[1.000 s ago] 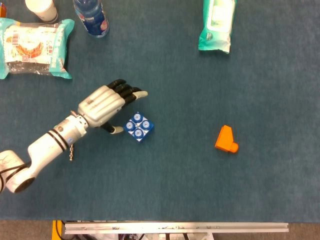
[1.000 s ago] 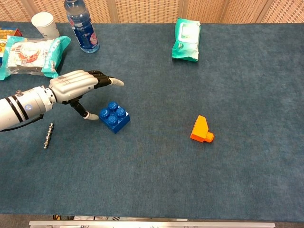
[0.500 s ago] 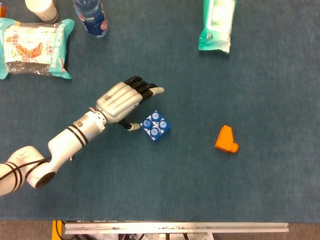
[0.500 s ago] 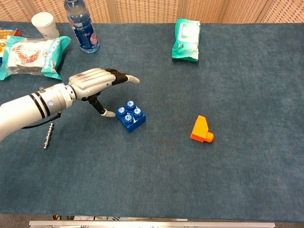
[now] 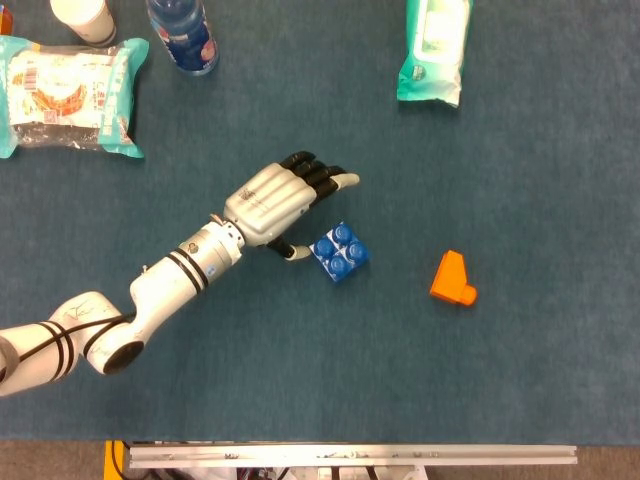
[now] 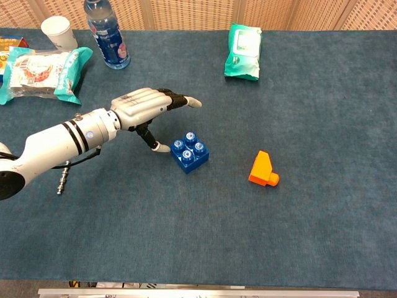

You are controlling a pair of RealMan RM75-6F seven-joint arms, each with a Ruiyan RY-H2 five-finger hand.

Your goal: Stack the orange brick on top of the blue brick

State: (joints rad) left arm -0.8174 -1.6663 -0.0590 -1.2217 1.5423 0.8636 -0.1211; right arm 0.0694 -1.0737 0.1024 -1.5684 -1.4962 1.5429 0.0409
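- One blue brick [image 5: 339, 253] is seen on the desk [image 5: 500, 180], touched by the thumb of the left hand [image 5: 278, 200], whose fingers are spread, nothing held.
- One orange brick [image 5: 453, 279] lies well right of the blue brick.
- One bottle [image 5: 184, 33] stands far up-left of it.

Left hand [image 5: 277, 201] low, fingers [image 5: 322, 178] extended, thumb down.

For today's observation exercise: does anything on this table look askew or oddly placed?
The orange brick lies tipped on its side, studs pointing sideways. The blue brick sits studs up but turned at an angle, the left hand beside it.
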